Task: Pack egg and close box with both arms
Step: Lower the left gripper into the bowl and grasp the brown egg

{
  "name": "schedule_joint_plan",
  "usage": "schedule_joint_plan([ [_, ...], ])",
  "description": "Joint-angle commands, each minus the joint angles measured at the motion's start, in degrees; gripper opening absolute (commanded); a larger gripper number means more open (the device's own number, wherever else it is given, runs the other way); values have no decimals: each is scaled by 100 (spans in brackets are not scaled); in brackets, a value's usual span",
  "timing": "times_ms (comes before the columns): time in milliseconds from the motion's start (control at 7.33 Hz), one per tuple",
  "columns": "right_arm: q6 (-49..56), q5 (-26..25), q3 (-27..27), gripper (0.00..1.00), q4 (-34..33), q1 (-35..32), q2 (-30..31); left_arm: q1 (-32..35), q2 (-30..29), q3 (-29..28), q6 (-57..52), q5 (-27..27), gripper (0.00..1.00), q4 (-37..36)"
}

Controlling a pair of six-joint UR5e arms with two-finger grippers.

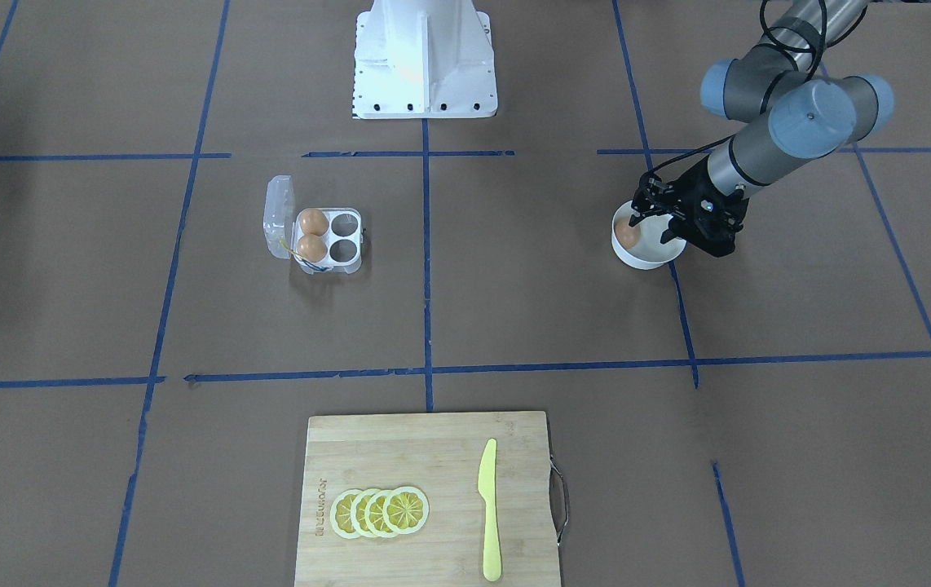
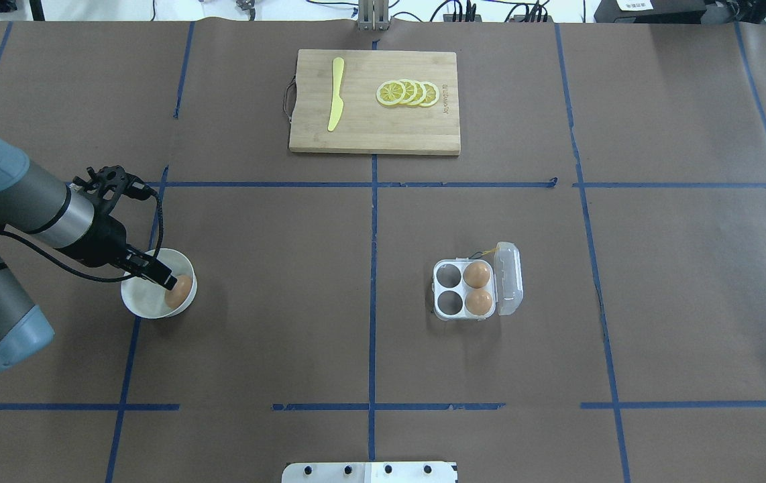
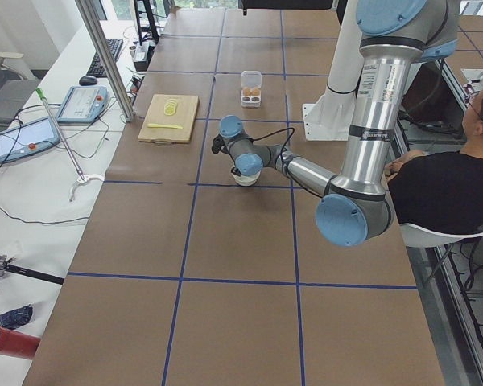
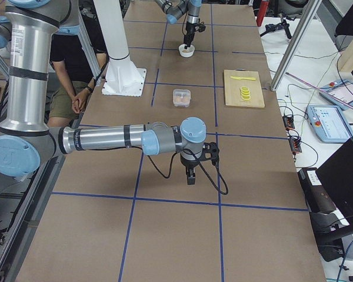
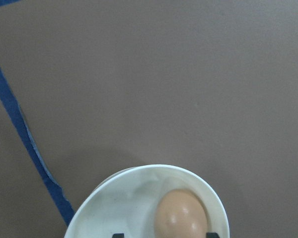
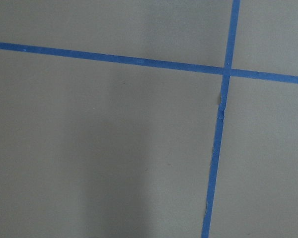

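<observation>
The small light-brown egg (image 5: 181,218) lies in the round white bowl (image 5: 114,203), between the open left jaws, one fingertip on each side. The right jaws hang above the brown bench (image 4: 253,176); their state cannot be told. The square clear-plastic box (image 2: 449,302), with its transparent lid (image 2: 509,278) open, holds two brown eggs (image 2: 477,274) in the cells beside the hinge. The other two cells are empty.

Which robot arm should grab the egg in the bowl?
Left. The left hand is down in the white bowl, with its fingers on either side of the egg. The right hand hangs far from that bowl.
</observation>
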State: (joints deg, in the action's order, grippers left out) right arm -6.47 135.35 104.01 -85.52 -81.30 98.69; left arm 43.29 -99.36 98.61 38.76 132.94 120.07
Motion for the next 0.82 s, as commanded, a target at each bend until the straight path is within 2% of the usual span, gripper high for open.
schedule_joint_plan([
  [0, 23, 0, -3, 100, -9, 0, 9, -154, -100, -61, 0, -14, 63, -1],
  [682, 23, 0, -38, 100, -18, 0, 10, -242, -128, -149, -44, -49, 60, -1],
])
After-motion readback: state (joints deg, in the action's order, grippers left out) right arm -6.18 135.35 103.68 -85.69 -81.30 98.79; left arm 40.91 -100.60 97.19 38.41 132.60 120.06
